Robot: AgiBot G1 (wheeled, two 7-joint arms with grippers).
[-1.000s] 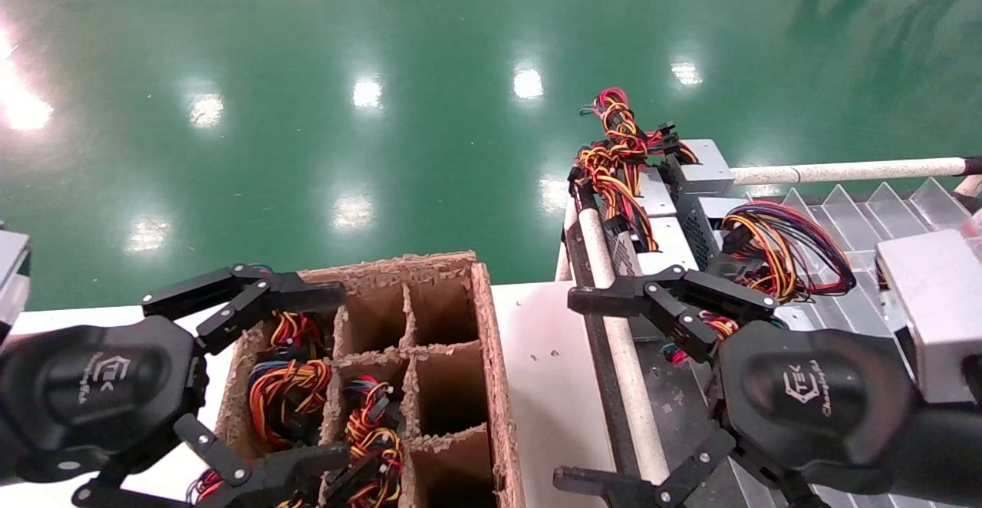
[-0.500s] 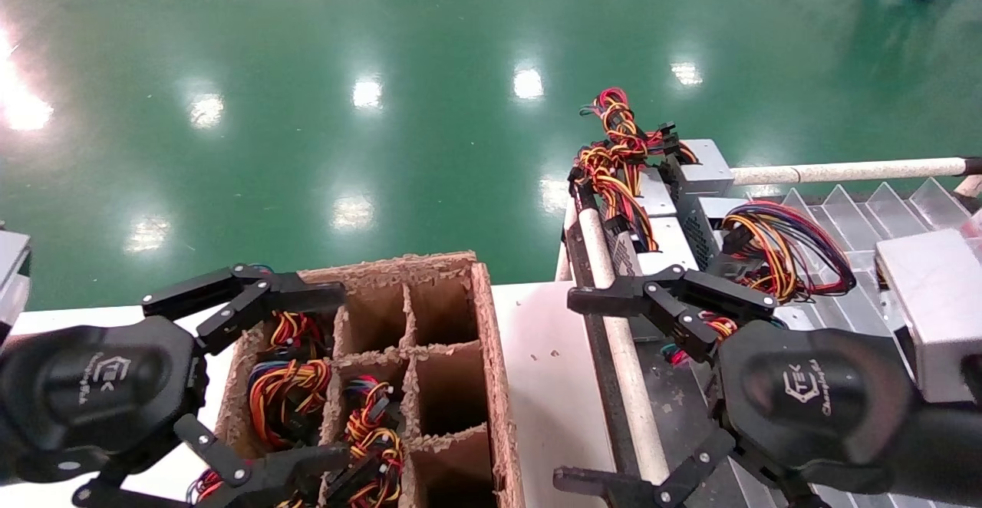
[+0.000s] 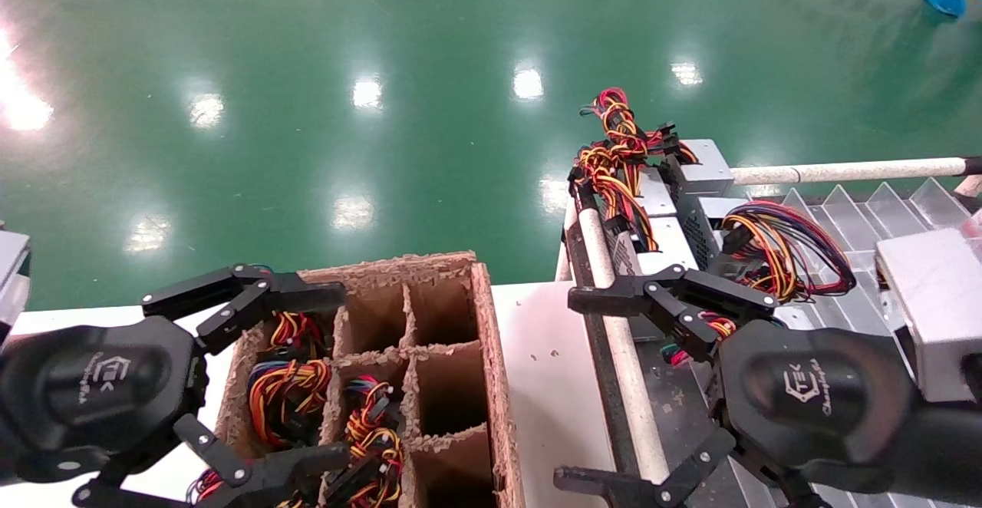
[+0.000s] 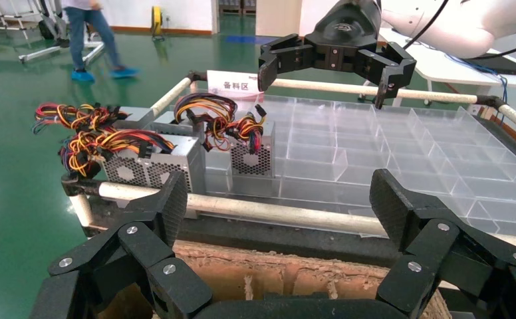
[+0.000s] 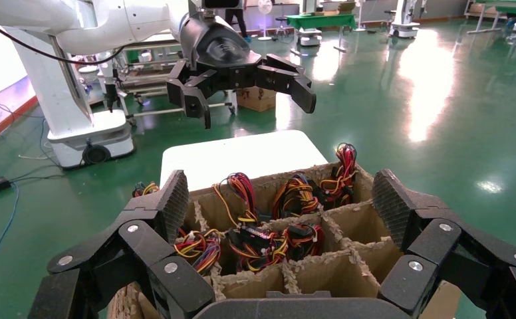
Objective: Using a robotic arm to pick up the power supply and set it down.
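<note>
A shiny green floor (image 3: 383,70) lies behind a white table (image 3: 545,385). On the table stands a cardboard box (image 3: 491,354) with paper dividers; some of its cells hold bunches of coloured wires, others are open.

To the right of the table is a rack with white tube rails (image 3: 621,354) and a clear plastic tray (image 4: 388,153) with many compartments. At the far left corner of this rack stand several grey metal boxes.

The power supply (image 4: 152,166), with perforated side and a short bunch of red, yellow and black wires, stands at the corner, just behind the rail. Beside it stands a second box (image 4: 252,156) with a long wire loop on top.

The left gripper (image 3: 307,374) hangs over the left cells of the cardboard box, its fingers spread wide and holding nothing. The right gripper (image 3: 591,389) hangs over the rail of the rack, on the near side of the metal boxes, also wide apart and empty. It does not touch the power supply.

In the left wrist view a person (image 4: 89,36) walks on the floor in the distance.
</note>
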